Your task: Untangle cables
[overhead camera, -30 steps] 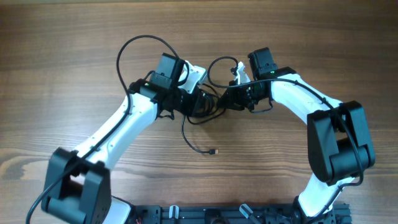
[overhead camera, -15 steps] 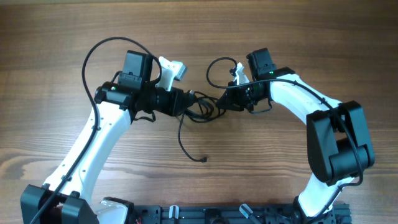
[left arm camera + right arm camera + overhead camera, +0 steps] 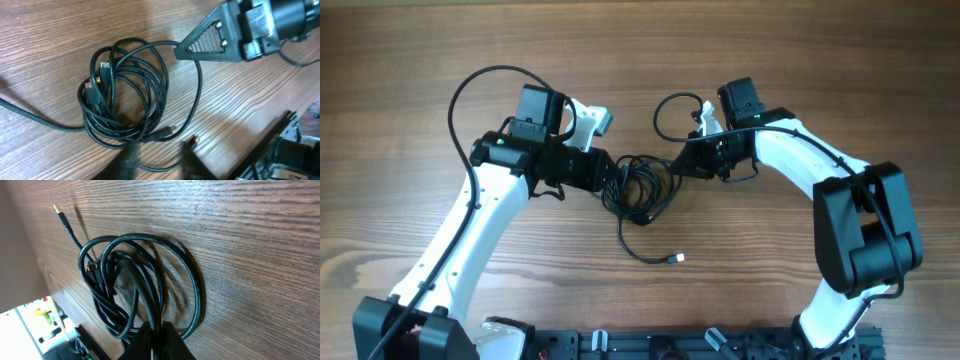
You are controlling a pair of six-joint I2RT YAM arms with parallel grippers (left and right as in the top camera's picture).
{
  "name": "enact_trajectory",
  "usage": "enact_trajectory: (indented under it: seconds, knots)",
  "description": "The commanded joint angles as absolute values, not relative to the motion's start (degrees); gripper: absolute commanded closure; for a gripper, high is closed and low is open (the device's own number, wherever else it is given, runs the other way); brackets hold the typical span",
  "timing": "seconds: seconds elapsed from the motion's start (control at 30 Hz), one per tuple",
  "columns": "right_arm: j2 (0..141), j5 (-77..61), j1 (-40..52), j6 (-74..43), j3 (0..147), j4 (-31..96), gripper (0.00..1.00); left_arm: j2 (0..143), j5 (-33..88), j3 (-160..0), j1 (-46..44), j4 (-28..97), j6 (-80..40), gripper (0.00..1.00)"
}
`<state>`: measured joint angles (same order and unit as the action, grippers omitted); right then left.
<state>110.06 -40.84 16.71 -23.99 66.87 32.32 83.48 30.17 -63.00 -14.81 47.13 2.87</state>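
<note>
Surface: a wood-grain table [image 3: 420,60], brown, with the grain running left to right in the overhead view; it fills that whole view apart from a black rack [image 3: 650,345] along the edge on my side of the cables. The cables [image 3: 638,185] lie on the table as one loose coil of thin black cord, several loops overlapping. One free tail leaves the coil toward the rack and ends in a small silvery plug [image 3: 675,259] lying flat on the wood, clear of the coil. The left wrist view shows more small connectors [image 3: 102,67] tucked inside the coil on its left. Right gripper [image 3: 678,165]: jaws closed on strands at the coil's right edge, and its ribbed triangular fingertip [image 3: 200,42] meets the outermost loop there. Left gripper [image 3: 610,180]: at the coil's left edge, jaws parted with a clear gap. Its fingers [image 3: 127,159] are blurred in the wrist view, a strand crosses between them, and I see nothing pinched. A thicker black wire [image 3: 480,90] arcs off the left arm, well away from the coil. Room: only a pale strip shows past the table edge in the right wrist view, with small coloured objects [image 3: 40,312] too blurred to read.
</note>
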Motion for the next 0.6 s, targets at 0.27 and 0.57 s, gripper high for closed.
enact_trajectory:
  seconds: [0.27,0.57]
  knots:
    - [111.2,-40.0,16.5,-24.0,66.8,32.4,0.87,85.2,29.5,-49.3,-17.6,42.0,0.0,0.48]
    - [111.2,-39.4,16.5,-24.1,66.8,32.4,0.86,86.0,26.0,-46.9,-24.2,32.5,-42.1,0.55]
